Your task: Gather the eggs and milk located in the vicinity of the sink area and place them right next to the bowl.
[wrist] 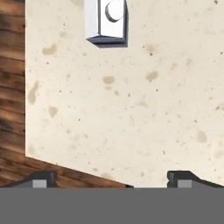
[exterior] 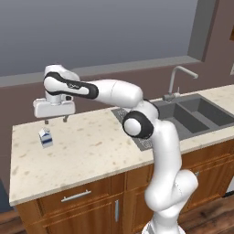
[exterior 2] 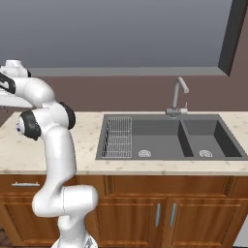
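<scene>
Milk upright on counter — below, apart from spread fingers

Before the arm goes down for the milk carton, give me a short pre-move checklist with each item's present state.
1. Gripper open: ok.
2. Gripper empty: ok.
3. Milk upright on the counter: ok.
4. Gripper centred over the milk: not ok; it hangs above and slightly off to one side, and the carton sits at the hand view's top edge.
5. Counter around the milk free of obstacles: ok.
6. Bowl position: cannot tell.
</scene>
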